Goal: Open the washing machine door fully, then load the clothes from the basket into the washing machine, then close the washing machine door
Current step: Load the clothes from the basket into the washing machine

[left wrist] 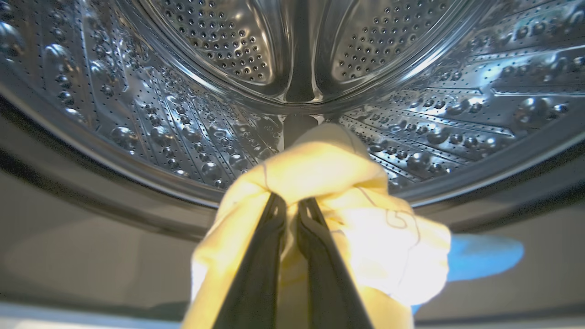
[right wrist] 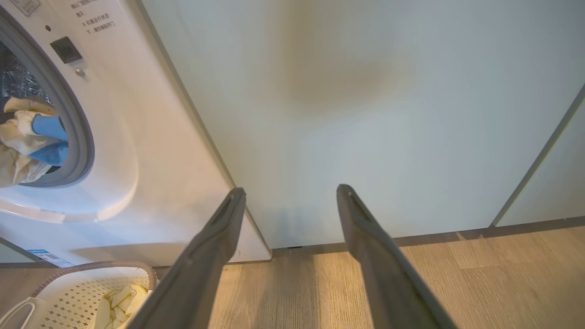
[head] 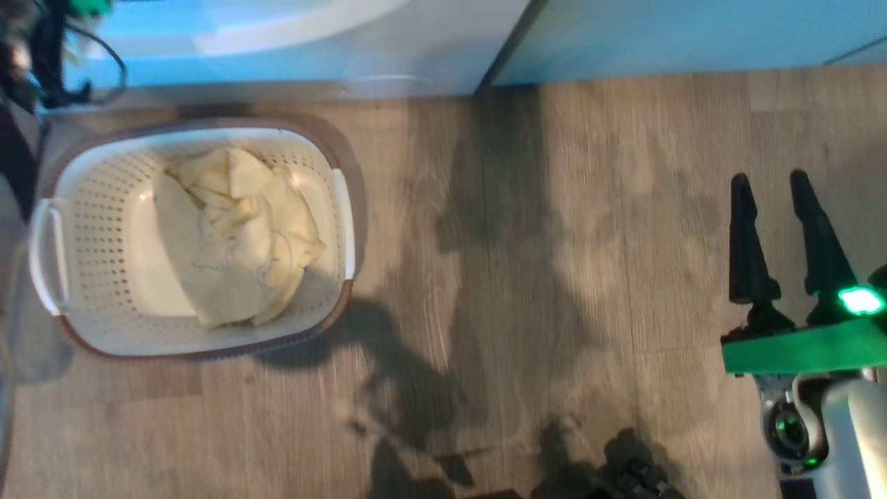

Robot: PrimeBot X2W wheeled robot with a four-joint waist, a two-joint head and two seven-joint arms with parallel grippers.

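Cream-yellow garment [left wrist: 329, 173] is clamped between the left gripper [left wrist: 292, 203] fingers, jaws nearly together with fabric between them. Cloth bunches over the fingertips and drapes down both sides of them

- held bundle sits at the mouth of the steel drum [left wrist: 183, 132], low in the opening, just over the grey gasket [right wrist: 80, 137]
- blue piece [left wrist: 484, 256] shows right of the held cloth. From the right wrist view it hangs in the porthole against the cream fabric [right wrist: 18, 137]; probably part of the same grab, can't confirm whether the fingers actually have it
- rest of the clothes [head: 235, 235] lie in a loose heap inside the basket [head: 90, 229], well apart from either gripper
- basket stands on the wood floor [head: 554, 277], right in front of the washing machine [right wrist: 151, 137]
- right gripper [head: 769, 177] hovers over bare floor to the right of the basket, fingers spread wide, nothing between them
- right wrist view has those fingers [right wrist: 219, 237] pointing at the pale cabinet [right wrist: 365, 114] beside the washer
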